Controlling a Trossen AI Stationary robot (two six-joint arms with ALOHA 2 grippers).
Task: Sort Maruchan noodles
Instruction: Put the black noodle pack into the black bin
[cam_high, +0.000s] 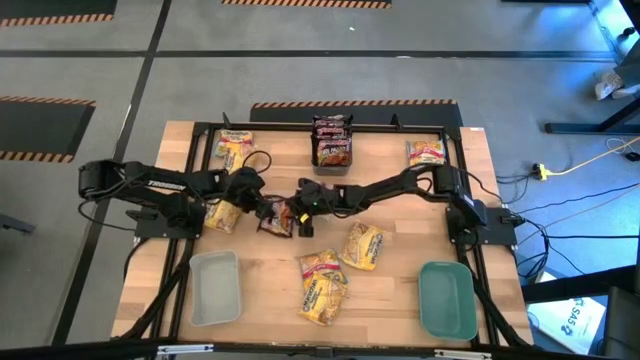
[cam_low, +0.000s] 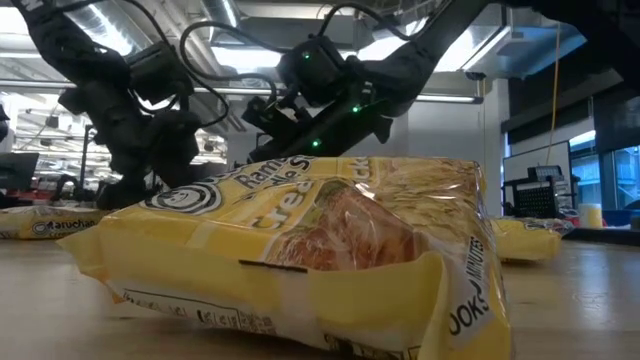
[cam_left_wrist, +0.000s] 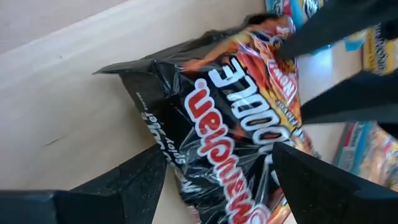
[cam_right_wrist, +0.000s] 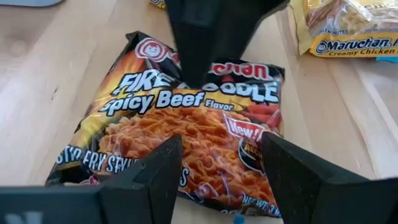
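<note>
Both grippers meet over one dark noodle packet at the table's middle.

The left gripper (cam_high: 262, 208) stands wide open around the dark Fire Noodle packet (cam_right_wrist: 186, 118), which lies on the wooden table (cam_high: 400, 290). The right gripper (cam_high: 303, 205) hangs just above it, fingers apart, holding nothing.

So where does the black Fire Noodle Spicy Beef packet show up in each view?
High view: the black packet lies mid-table between the left gripper and the right gripper.
Low view: not visible; a yellow packet fills the foreground.
Left wrist view: centre of the picture, on the wood, between that gripper's open fingers.
Right wrist view: centre, label readable.
Shared landmark: the yellow Creamy Chicken packet next to it.
</note>
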